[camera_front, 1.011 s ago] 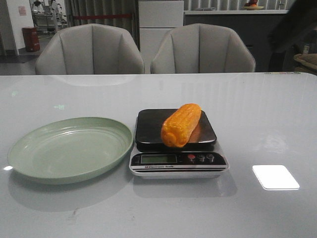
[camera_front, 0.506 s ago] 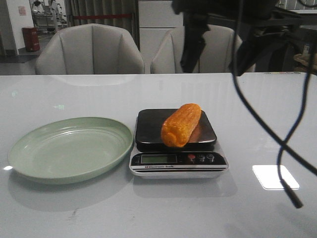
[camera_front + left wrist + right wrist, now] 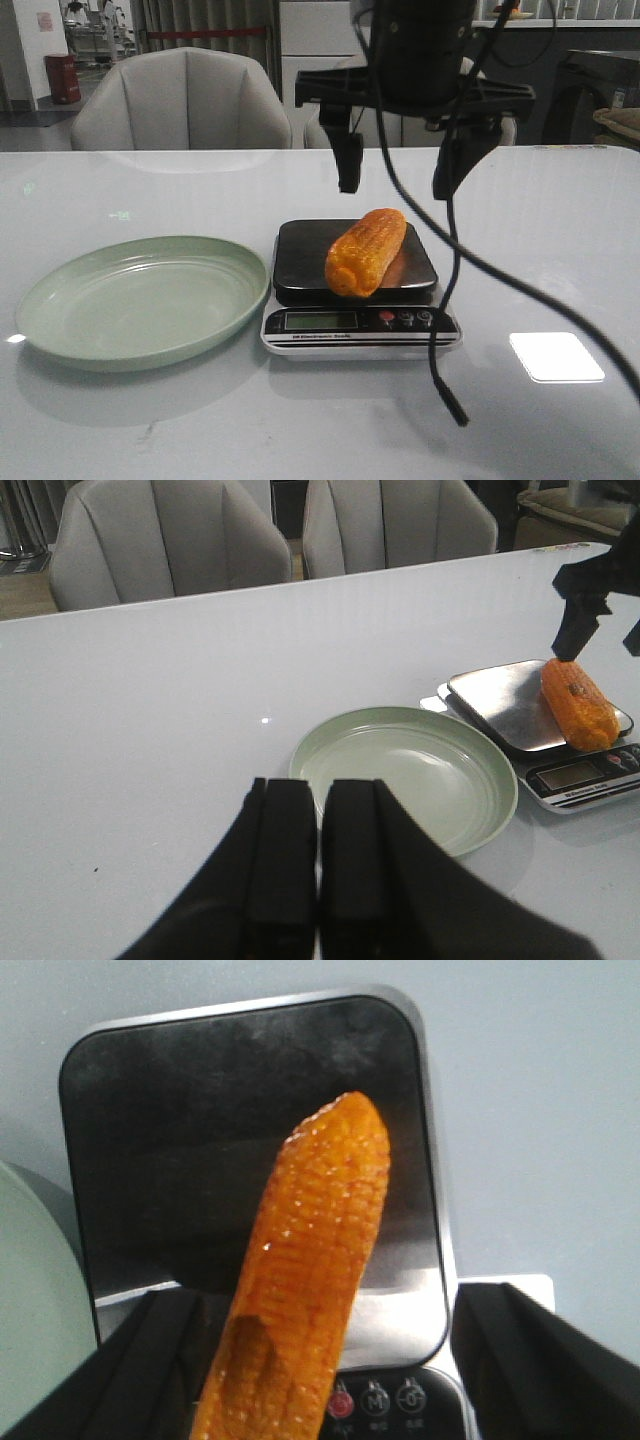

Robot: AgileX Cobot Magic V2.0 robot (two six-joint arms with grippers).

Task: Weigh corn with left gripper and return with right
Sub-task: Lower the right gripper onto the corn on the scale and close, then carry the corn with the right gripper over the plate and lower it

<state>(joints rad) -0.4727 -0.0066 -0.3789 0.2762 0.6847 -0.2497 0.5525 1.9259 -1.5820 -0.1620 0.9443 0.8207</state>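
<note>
The stubby orange-yellow corn cob (image 3: 366, 252) lies diagonally on the black-topped kitchen scale (image 3: 356, 290), kernel rows visible; the right tool (image 3: 403, 173) hangs spread above, while the left tool (image 3: 320, 855) is pressed together.

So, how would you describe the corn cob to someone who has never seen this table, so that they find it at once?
Start at the pale green plate on the white table; right beside it stands a small kitchen scale with a dark platform. The corn lies diagonally on that platform, beneath the open right gripper. It is a short, stubby cob, and the only orange thing on the table.
</note>
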